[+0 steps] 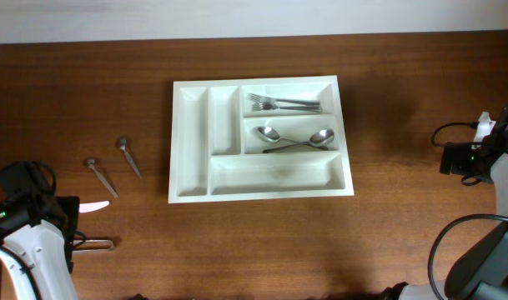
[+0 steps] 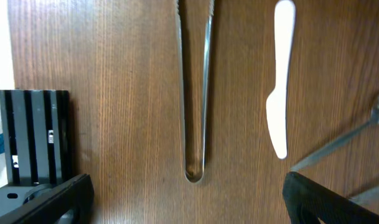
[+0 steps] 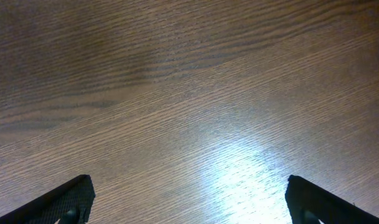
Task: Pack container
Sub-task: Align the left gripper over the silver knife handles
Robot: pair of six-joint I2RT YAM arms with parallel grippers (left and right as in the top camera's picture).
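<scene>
Wood table (image 1: 404,242) seen w/ container (image 1: 274,177) at centre, forks (image 1: 283,104) & spoons (image 1: 295,137) inside. Left gripper (image 2: 189,194) & right gripper (image 3: 189,194) are held wide open, empty.

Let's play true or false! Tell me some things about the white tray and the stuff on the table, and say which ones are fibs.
1. The forks lie in the top right slot of the tray. True.
2. Two spoons share the forks' slot. False: they lie in the slot just below.
3. A white knife lies on the table by the left pincer. True.
4. The right pincer holds a spoon. False: it is open over bare wood.
5. The tray's long bottom slot is full. False: it is empty.
</scene>
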